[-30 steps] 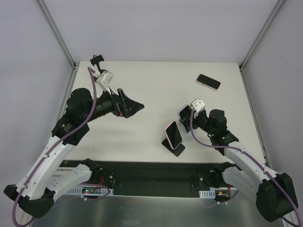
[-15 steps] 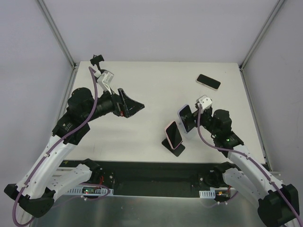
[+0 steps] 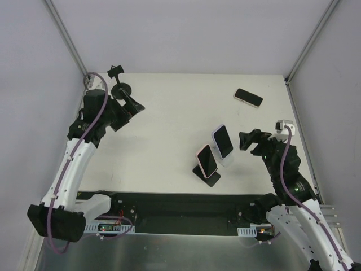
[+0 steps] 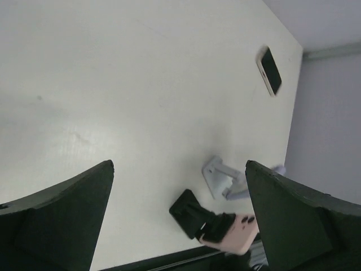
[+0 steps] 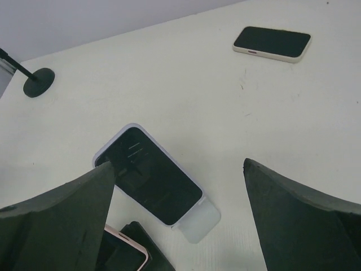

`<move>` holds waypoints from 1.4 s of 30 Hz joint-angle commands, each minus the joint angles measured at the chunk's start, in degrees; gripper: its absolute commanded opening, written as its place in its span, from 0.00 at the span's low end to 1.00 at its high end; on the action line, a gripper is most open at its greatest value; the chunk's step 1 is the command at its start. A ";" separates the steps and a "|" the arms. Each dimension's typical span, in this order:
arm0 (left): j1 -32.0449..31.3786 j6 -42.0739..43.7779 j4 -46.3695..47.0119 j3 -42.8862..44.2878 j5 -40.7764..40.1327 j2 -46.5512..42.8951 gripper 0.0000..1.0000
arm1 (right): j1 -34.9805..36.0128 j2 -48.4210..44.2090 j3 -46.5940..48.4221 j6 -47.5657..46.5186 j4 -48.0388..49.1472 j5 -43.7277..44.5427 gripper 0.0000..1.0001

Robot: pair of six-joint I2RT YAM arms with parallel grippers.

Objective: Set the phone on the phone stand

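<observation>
Centrally, slim glossy phone (image 5: 149,175) on pale angular stand (image 5: 200,219), seemingly seated, matte white table (image 3: 169,113), both jaws apart.

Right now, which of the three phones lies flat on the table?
The phone at the far right corner; the white-cased phone leans on a white stand, the pink phone on a black stand.

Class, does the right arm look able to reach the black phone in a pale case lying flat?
Probably yes: the right gripper is open, and only white table lies between it and the black phone in a pale case.
</observation>
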 commanded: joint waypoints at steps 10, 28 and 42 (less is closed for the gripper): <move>26.02 -26.26 20.92 -1.95 6.50 19.15 0.99 | -0.14 1.78 4.07 6.02 -9.29 -9.31 0.97; 28.13 -33.83 75.69 13.58 11.93 55.89 0.81 | -0.23 1.68 7.23 -2.93 -10.60 -7.74 0.97; 28.22 -34.01 75.26 21.68 12.10 64.79 0.52 | -0.67 1.77 8.64 -5.57 -11.04 -6.77 0.97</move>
